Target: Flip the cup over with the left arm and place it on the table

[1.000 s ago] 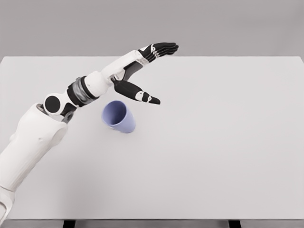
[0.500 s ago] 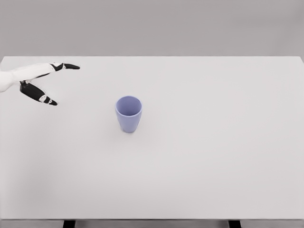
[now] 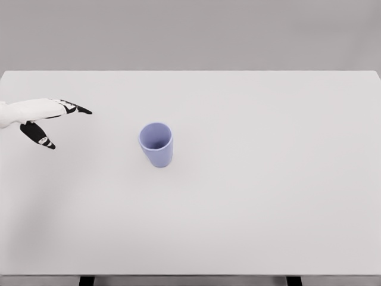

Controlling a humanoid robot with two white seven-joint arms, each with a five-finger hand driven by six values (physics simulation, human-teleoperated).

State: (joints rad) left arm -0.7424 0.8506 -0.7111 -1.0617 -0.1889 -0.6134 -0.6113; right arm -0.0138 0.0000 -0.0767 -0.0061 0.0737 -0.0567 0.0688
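A lavender-blue cup (image 3: 157, 144) stands on the white table (image 3: 268, 179), left of its middle. Its open mouth faces up and it leans slightly toward the left. My left hand (image 3: 62, 125) shows at the left edge of the picture, well to the left of the cup and apart from it. Its black fingers (image 3: 76, 108) are spread and the thumb (image 3: 38, 136) hangs below them, with nothing held. The right arm is out of view.
The table's far edge (image 3: 190, 71) runs across the top of the view and its near edge (image 3: 190, 275) along the bottom. Two dark table legs (image 3: 87, 280) show under the near edge.
The left arm pulled back from above the cup to the left edge, then dropped a little lower. The cup went from lying tilted to standing mouth up, and now leans slightly left.
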